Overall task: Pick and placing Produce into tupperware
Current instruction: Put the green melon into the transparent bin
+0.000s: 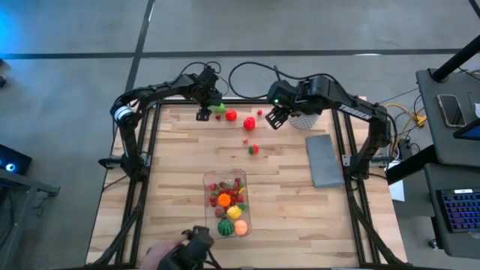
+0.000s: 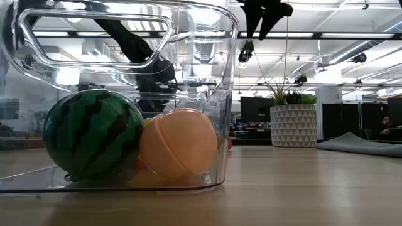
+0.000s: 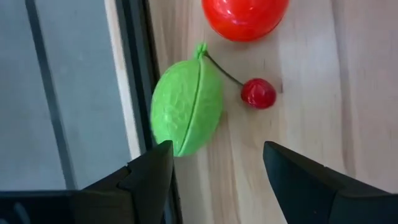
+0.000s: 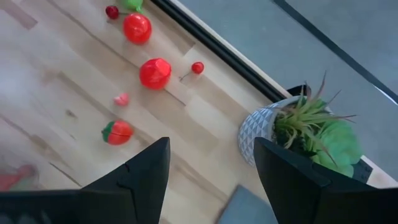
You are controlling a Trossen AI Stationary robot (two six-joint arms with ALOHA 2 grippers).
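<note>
We've got the left gripper (image 3: 214, 165) open right over the lime (image 3: 186, 106) at the table's far edge, long axis roughly across the jaws; right gripper (image 4: 211, 165) open, farther off.

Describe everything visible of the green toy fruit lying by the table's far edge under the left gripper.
The green fruit is a bright lime, oval plastic piece with a lightly pebbled skin, a raised seam along its length and a small pointed tip. It lies on its side on the wooden table, right at the far edge beside the dark frame rail. A cherry's thin stem reaches its tip. The left gripper hovers above it, fingers open, not touching.
</note>
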